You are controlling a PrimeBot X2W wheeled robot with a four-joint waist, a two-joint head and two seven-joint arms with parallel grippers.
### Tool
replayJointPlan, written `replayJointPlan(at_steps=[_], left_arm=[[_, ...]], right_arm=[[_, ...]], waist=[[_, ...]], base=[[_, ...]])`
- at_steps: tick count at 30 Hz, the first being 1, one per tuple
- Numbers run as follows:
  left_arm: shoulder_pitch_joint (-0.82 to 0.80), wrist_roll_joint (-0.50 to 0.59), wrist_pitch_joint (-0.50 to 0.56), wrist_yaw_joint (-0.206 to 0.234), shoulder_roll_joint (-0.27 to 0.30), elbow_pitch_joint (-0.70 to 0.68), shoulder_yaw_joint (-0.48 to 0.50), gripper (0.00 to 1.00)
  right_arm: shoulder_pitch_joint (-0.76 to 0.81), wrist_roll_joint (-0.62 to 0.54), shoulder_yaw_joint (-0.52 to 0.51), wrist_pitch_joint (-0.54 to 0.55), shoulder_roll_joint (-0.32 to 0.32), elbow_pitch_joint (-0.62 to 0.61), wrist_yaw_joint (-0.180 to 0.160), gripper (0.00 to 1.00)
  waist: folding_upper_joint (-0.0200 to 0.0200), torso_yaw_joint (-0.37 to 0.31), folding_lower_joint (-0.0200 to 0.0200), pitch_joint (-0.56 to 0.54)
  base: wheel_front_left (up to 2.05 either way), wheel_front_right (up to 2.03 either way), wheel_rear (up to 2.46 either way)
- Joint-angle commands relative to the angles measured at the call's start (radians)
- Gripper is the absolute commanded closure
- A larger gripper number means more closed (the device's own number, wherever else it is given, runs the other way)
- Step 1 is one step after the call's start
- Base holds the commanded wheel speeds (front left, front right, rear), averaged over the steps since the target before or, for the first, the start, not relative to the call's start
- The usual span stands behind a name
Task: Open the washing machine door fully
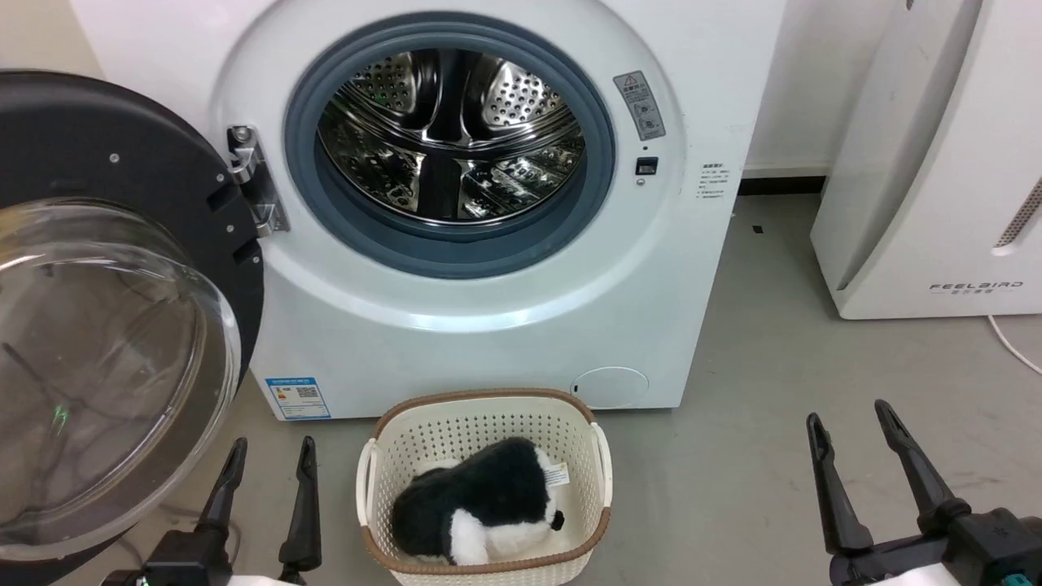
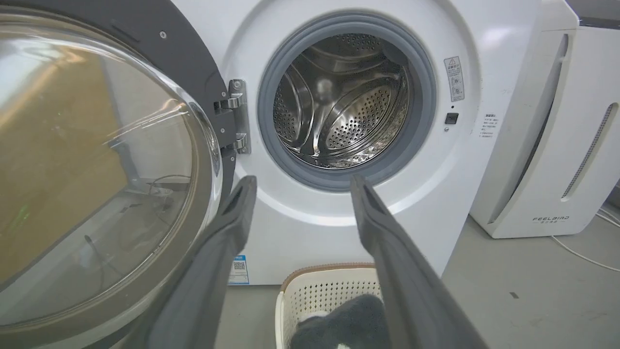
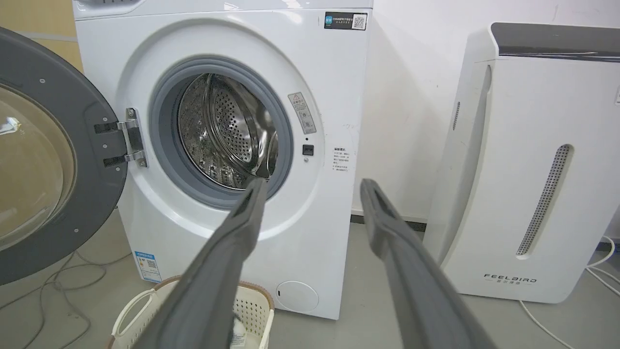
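Observation:
The white washing machine [image 1: 488,325] stands ahead with its steel drum and blue-grey gasket exposed. Its round door [image 1: 114,309] is swung wide to the left on the metal hinge [image 1: 256,183], dark grey inner face and clear glass bowl turned toward me. The door [image 2: 97,165] also fills the left of the left wrist view, and its inner face [image 3: 53,160] shows at the left of the right wrist view. My left gripper [image 1: 269,460] is open at the lower left, just right of the door's rim, holding nothing. My right gripper [image 1: 855,427] is open at the lower right, over bare floor.
A cream laundry basket [image 1: 484,415] with a black-and-white plush toy [image 1: 480,509] sits on the floor before the washer, between my grippers. A white FEELBIRD appliance [image 1: 928,163] stands at the right with a cable [image 1: 1009,342] on the grey floor. More cables [image 3: 63,286] lie under the door.

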Motion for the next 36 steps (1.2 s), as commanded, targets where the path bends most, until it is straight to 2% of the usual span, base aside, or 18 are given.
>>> replayJointPlan(at_steps=[1, 2, 36], left_arm=[[0.003, 0.012, -0.004, 0.006, -0.001, 0.005, -0.002, 0.00], [0.000, 0.009, 0.000, 0.004, 0.000, 0.005, -0.003, 1.00], [-0.024, 0.029, 0.068, 0.028, -0.001, -0.008, -0.027, 1.00]], right_arm=[[0.015, 0.000, 0.001, -0.004, 0.003, -0.002, 0.001, 0.00], [0.000, 0.000, 0.000, 0.000, 0.000, 0.001, 0.000, 1.00], [-0.027, -0.007, 0.009, 0.067, 0.001, 0.016, 0.000, 1.00]], waist=[[0.0000, -0.002, 0.0001, 0.001], [0.0000, -0.002, 0.0001, 0.001], [0.0000, 0.004, 0.0001, 0.013]], base=[[0.00, 0.00, 0.00], [0.00, 0.00, 0.00], [0.00, 0.00, 0.00]])
